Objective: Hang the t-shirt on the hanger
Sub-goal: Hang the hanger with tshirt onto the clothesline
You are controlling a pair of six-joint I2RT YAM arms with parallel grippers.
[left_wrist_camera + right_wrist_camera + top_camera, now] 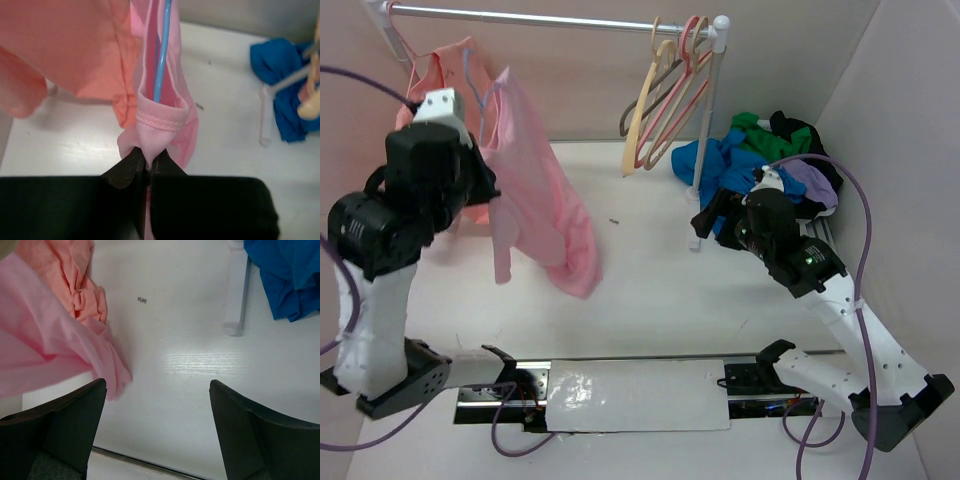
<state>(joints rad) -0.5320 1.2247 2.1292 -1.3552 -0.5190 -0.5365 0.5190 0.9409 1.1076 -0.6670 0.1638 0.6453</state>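
The pink t-shirt (pixel 535 190) hangs at the left, draped down to the table, its lower part bunched near the middle. My left gripper (pixel 148 159) is shut on a fold of its hemmed edge (pixel 160 120). The thin blue wire of the hanger (pixel 162 50) runs inside that fold; in the top view the hanger (pixel 472 75) shows only as a thin wire near the rail. My right gripper (pixel 157 390) is open and empty above the table, to the right of the shirt's lower end (pixel 60 345). In the top view the right gripper (pixel 715 215) is by the rack post.
A salmon-orange shirt (pixel 445 70) hangs behind the pink one. A rail (pixel 550 18) at the back carries cream and pink hangers (pixel 670 90). The rack's white post (pixel 705 140) stands by a pile of blue, green and purple garments (pixel 760 160).
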